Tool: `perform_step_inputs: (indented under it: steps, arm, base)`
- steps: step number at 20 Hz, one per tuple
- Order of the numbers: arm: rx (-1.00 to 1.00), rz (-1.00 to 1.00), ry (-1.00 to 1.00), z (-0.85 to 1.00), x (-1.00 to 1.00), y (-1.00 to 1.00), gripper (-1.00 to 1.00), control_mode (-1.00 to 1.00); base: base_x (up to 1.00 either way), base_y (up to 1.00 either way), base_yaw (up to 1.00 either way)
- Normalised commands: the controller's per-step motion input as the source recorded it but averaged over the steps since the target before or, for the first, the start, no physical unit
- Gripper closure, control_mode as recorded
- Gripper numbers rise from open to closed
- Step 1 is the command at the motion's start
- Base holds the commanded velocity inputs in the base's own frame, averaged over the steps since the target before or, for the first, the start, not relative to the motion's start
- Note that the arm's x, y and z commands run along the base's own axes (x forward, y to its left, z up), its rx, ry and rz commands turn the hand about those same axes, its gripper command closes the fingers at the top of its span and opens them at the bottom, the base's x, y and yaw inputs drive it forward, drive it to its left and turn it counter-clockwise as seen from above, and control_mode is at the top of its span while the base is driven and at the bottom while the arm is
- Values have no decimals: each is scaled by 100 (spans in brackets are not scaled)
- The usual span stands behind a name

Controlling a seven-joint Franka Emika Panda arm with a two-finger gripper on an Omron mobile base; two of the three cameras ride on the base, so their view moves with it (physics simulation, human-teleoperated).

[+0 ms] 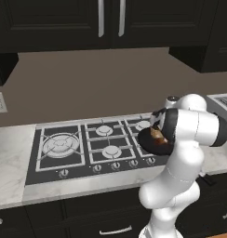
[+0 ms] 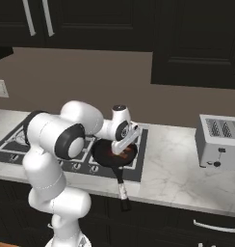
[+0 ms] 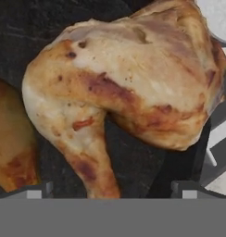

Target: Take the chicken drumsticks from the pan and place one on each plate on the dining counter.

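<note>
Left base view: the pan (image 1: 155,142) is seen on the stove (image 1: 87,146) at the right-hand burners, largely masked by the white arm; a patch of golden-brown meat (image 1: 157,135) is visible inside it. The stove is set in a marbled bench (image 1: 8,172). No plates are recorded here.

Right base view: the pan is observed with its long handle (image 2: 122,185) running out toward 6 o'clock, over the bench edge. The pincer (image 2: 123,146) is lowered over the pan's bowl, at 12 o'clock from the handle. Reddish-brown contents are noted under the hand, though individual pieces cannot be separated at this size. A toaster (image 2: 219,142) stands well apart at 3 o'clock.

Hand view: one drumstick (image 3: 128,88) is seen close up, its plump end toward 1 o'clock and its bone tip toward 6 o'clock, lying on the black pan floor. A second drumstick (image 3: 13,148) lies at 8 o'clock, just beside the first. The two fingertips (image 3: 36,190) are set wide apart at either side of the bone end, and nothing is gripped between them.

Judgement: the first pick is in hand, and neither piece is yet lifted. The next move is judged to call for a short further descent, the jaws being closed across the narrow shank, then a lift clear of the rim.
</note>
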Motion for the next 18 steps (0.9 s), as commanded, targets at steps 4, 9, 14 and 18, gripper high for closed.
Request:
perform_step_inputs:
  steps: [4, 9, 14, 18]
  arm:
    - [-1, 5, -1, -31, 27, 0, -100, -100]
    - [-16, 4, -7, -81, 0, 12, -100, -100]
    - [-24, 3, -6, -100, -14, 31, -100, -100]
    - [-23, 3, -7, -100, -40, 38, 100, -100]
  base:
    - [0, 0, 0]
    - [0, 0, 0]
    - [0, 0, 0]
    - [0, 0, 0]
